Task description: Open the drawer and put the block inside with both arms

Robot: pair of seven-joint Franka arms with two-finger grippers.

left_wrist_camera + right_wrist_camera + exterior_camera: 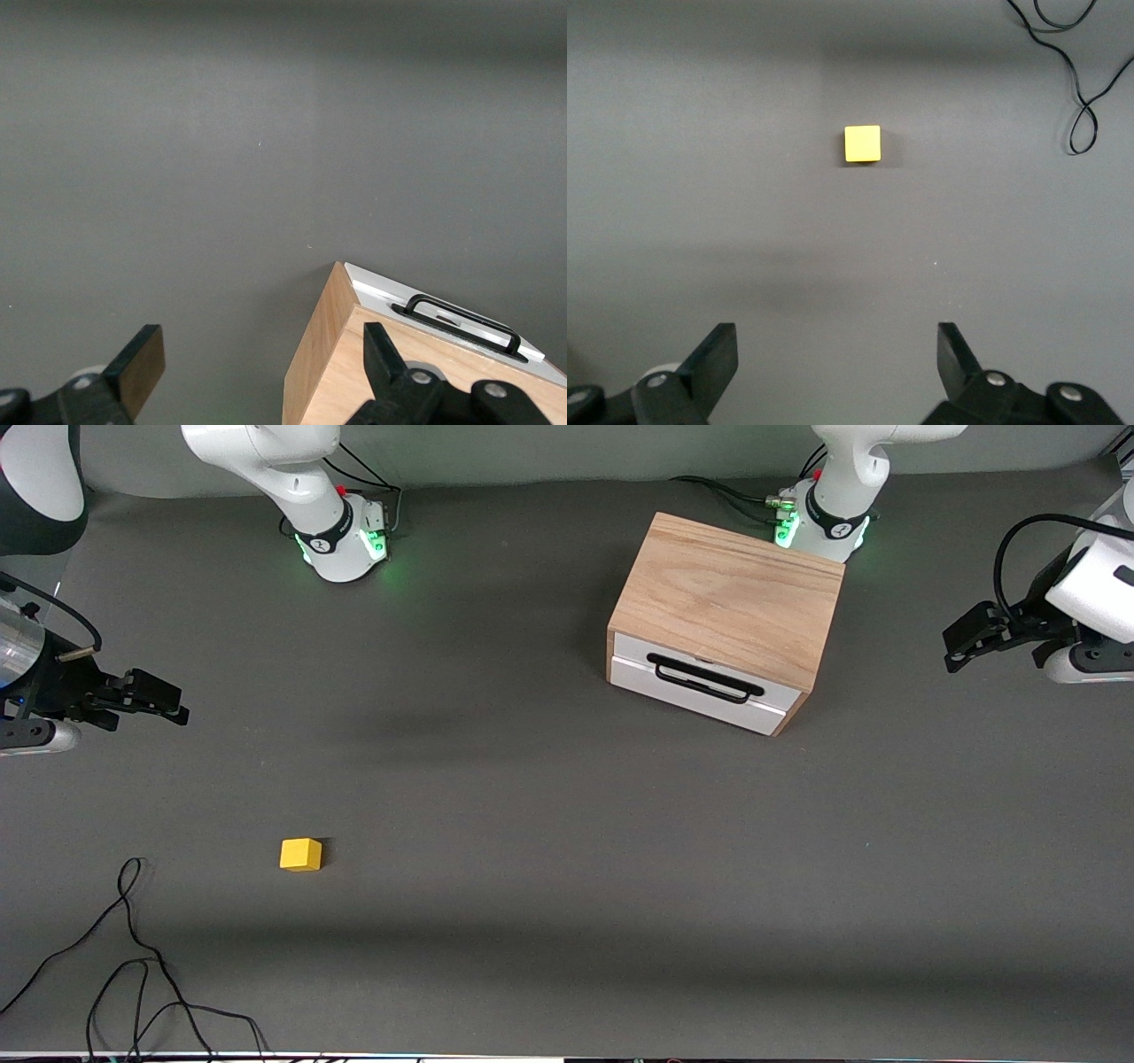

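Front view shows the table (532, 797) from above, both arms drawn back to its ends and waiting. The wooden box (728, 599) sits at about one o'clock from the table's middle, just in front of the left arm's green-lit base (819, 527). Its drawer (700, 682) looks closed, white front flush with the box, with the black handle (704, 677) lying across the panel. The yellow block (301, 855) rests flat on the table at about eight o'clock from the middle, well apart from the box and toward the right arm's end. A loose black cable (133, 965) trails at seven o'clock, nearer the camera than the block.

The left gripper (961, 646) hangs over the table's edge at three o'clock; in the left wrist view its fingers (142, 363) are spread wide, nothing between them, with the box corner in sight. The right gripper (168, 704) hangs at nine o'clock, its fingers (718, 359) also spread and empty, the block lying on the cloth out ahead of them.
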